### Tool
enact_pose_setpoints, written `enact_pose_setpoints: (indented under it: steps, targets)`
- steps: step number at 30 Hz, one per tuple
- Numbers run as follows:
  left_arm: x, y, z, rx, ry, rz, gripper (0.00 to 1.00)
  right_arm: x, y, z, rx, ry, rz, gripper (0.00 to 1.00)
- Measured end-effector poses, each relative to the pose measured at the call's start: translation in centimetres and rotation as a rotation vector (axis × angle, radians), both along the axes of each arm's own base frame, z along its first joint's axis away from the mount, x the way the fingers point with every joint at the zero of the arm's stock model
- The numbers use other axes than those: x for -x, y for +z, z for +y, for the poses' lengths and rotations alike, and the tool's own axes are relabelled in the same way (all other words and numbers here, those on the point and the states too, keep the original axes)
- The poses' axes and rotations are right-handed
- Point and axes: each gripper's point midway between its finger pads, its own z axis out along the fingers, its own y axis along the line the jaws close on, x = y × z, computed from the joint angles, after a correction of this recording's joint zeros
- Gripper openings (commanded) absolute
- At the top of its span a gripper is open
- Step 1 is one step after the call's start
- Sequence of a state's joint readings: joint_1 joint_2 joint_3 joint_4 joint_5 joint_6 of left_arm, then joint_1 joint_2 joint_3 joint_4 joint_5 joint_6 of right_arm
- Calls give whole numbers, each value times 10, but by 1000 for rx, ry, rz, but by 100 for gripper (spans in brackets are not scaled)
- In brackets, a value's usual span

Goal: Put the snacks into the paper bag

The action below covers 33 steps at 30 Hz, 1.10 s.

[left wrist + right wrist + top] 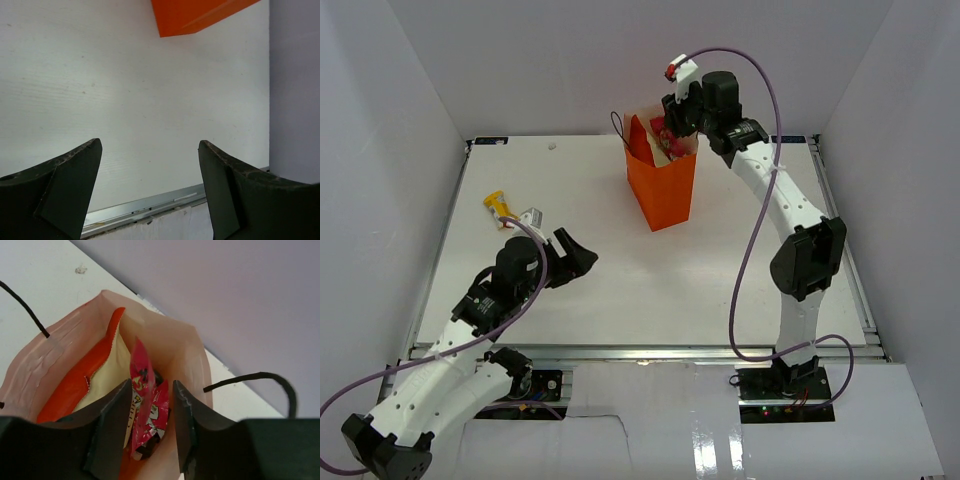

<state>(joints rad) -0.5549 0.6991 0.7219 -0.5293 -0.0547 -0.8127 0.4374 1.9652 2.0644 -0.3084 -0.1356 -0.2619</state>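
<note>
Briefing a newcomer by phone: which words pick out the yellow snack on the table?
Find the tall orange paper bag, then look left to one small packet near the left hand. It is the yellow packet.

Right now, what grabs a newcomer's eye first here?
The bright orange paper bag stands upright at the far middle of the table. The right pincer is poised over its mouth, jaws parted around a pink-red packet beside a cream-and-orange chip bag inside. Next, the left pincer is wide open over bare table at near left, with a yellow packet lying beyond it.
</note>
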Motion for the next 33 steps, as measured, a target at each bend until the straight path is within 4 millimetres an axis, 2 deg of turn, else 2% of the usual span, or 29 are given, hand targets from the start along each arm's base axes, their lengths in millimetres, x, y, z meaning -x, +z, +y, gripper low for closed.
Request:
enact_pose_setpoints:
  steps: [2, 4, 6, 9, 13, 14, 16, 19, 21, 24, 26, 29, 33]
  targets:
    - [-1, -5, 8, -25, 44, 21, 88, -3, -9, 0, 22, -11, 9, 50]
    - [-4, -8, 14, -46, 85, 38, 87, -2, -6, 0, 24, -10, -2, 52]
    - [-7, -10, 21, -69, 126, 55, 86, 3, 6, -1, 15, -4, -19, 52]
    - [-14, -11, 29, -115, 186, 82, 86, 21, 35, -2, -19, 46, -54, 53]
    - [-40, -9, 47, -183, 269, 129, 87, 82, 74, -10, -64, 220, -88, 54]
    - [-51, -10, 56, -191, 300, 150, 87, 103, 79, -15, -75, 269, -98, 55]
    - [-73, -15, 84, -199, 378, 193, 88, 145, 75, -25, -83, 354, -86, 56]
    - [-100, -31, 128, -220, 482, 276, 91, 193, 43, -35, -88, 446, -14, 57]
    - [-116, -42, 152, -245, 533, 325, 95, 217, 5, -41, -92, 490, 71, 58]
    - [-144, -56, 175, -293, 572, 376, 98, 240, -62, -53, -91, 499, 241, 59]
    - [-163, -67, 190, -323, 595, 404, 98, 252, -95, -62, -90, 486, 341, 59]
    - [-181, -90, 210, -369, 614, 463, 98, 262, -112, -68, -90, 489, 382, 60]
    - [-198, -122, 232, -428, 613, 536, 97, 270, -105, -70, -90, 517, 340, 61]
